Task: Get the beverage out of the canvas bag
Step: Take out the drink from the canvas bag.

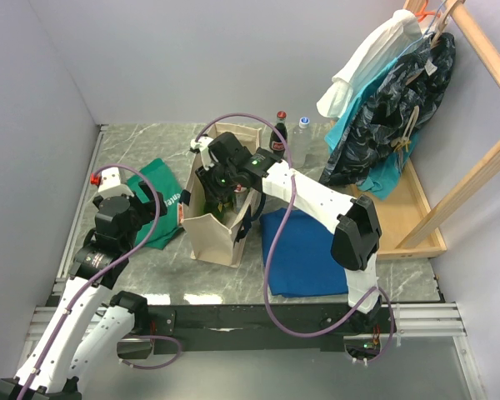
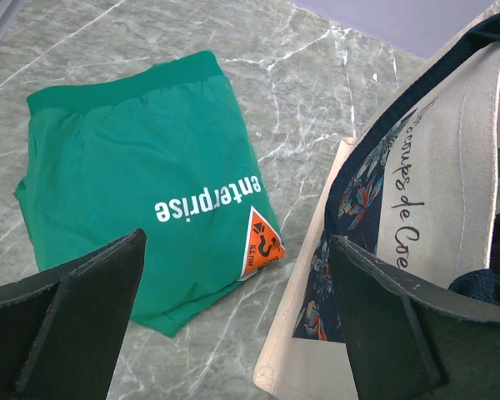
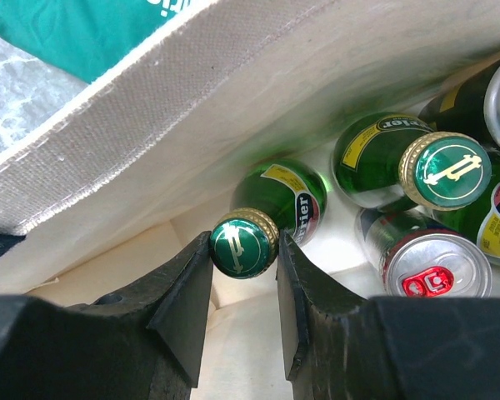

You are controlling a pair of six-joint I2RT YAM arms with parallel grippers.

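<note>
Currently gripped: a green bottle (image 3: 285, 196) is clamped at its cap by the right end effector (image 3: 243, 265), with one finger pressed against each side of the cap.
Green bottle: it is stood upright inside the canvas bag (image 3: 192, 108), close to one wall. Its cap is green with a gold rim.
Right end effector: in the top view it is seen reached down into the bag's open top.
Left end effector (image 2: 233, 333): it is held wide open, with nothing between its fingers, and is hung over a green cloth (image 2: 133, 167) to the left of the bag.
Canvas bag: it is stood upright on the table between the green cloth and a blue cloth (image 1: 304, 250). Navy edging and a printed panel with script lettering are seen on its side in the left wrist view.
Other contents: a second green bottle (image 3: 446, 167) and a can with a red tab (image 3: 425, 267) are stood beside the gripped one.
Behind the bag: a dark bottle with a red cap (image 1: 278, 133) and a clear bottle with a blue cap (image 1: 302, 137) are stood side by side on the table.
Far right: clothes (image 1: 392, 100) are hung on a wooden rack.
</note>
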